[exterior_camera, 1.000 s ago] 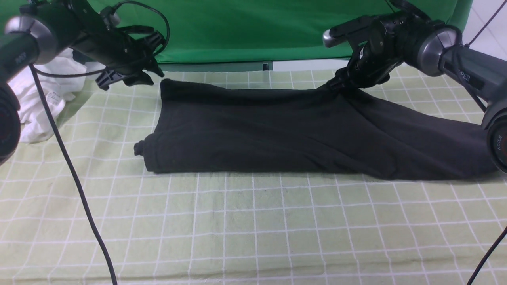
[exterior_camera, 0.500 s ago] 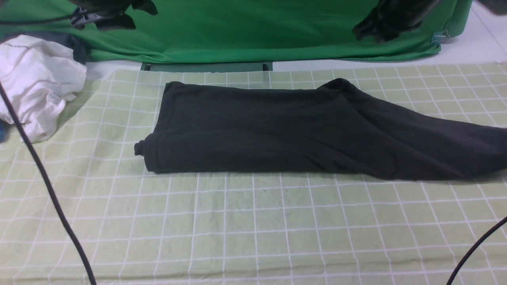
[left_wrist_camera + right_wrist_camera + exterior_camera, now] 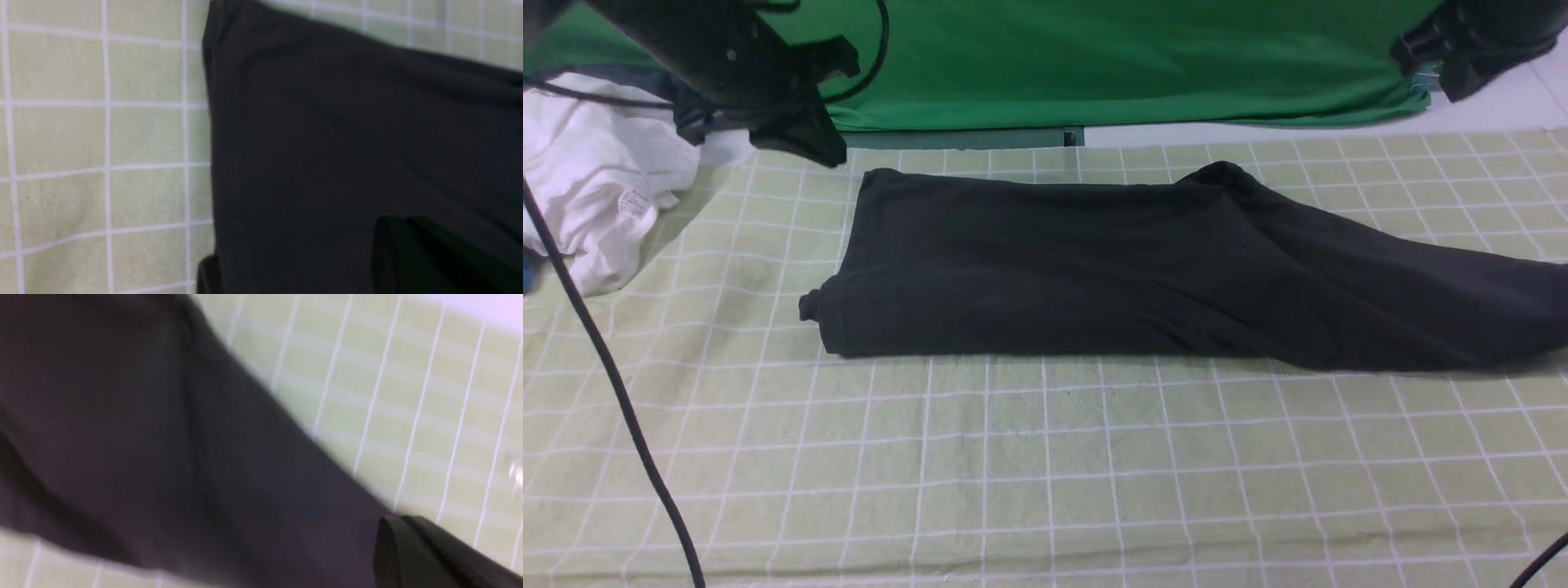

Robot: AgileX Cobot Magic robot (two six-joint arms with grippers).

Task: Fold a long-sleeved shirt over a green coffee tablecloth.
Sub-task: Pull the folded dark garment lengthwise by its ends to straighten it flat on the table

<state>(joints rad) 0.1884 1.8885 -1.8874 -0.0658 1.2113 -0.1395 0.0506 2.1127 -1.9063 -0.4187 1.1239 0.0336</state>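
Observation:
The long-sleeved shirt [image 3: 1094, 261] lies as a black folded band across the green coffee tablecloth [image 3: 1045, 457], with one sleeve trailing off to the right. My left gripper [image 3: 829, 155] hangs just beyond the shirt's far left corner, shut and empty. In the left wrist view its fingers [image 3: 402, 222] are pressed together above the shirt [image 3: 347, 122]. My right gripper [image 3: 1421, 49] is high at the far right, clear of the cloth. The right wrist view shows its fingers [image 3: 398, 522] closed on nothing, above the sleeve [image 3: 143, 437] and the tablecloth [image 3: 408, 396].
A crumpled white garment [image 3: 596, 196] sits at the far left edge. A deep-green backdrop sheet [image 3: 1094, 57] hangs behind the table. A black cable [image 3: 621, 392] droops across the left front, and another [image 3: 1539, 559] crosses the bottom right corner.
Both grippers left the shirt's far corners, rose and shut. The left has come back down near the far left corner; the right has swung off to the upper right. The shirt stays put.

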